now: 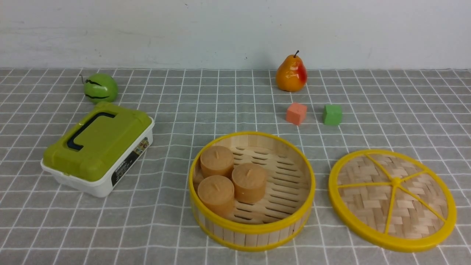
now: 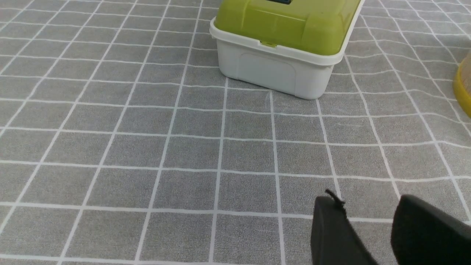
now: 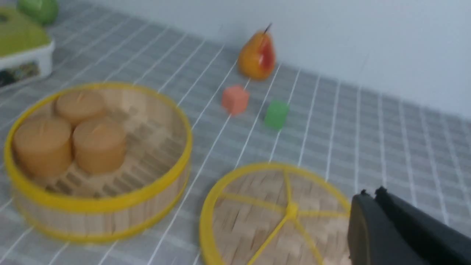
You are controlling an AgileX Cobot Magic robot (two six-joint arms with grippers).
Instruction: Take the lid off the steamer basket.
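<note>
The steamer basket [image 1: 257,227] stands uncovered at the front centre of the checked cloth, with three brown round cakes [image 1: 231,179] inside. Its lid [image 1: 368,197] lies flat on the cloth just to the basket's right, apart from it. No arm shows in the front view. In the right wrist view my right gripper [image 3: 372,191] is shut on nothing and hovers high in front of the lid [image 3: 257,224], with the basket [image 3: 99,204] beyond. My left gripper [image 2: 368,200] is open over bare cloth, far from both; a sliver of the basket's yellow rim [image 2: 464,92] shows.
An olive-green lidded white box [image 1: 96,147] sits left of the basket, also seen close in the left wrist view [image 2: 279,40]. Behind it lies a green round fruit [image 1: 100,87]. A pear [image 1: 291,73], an orange cube [image 1: 296,113] and a green cube [image 1: 332,115] stand behind the lid.
</note>
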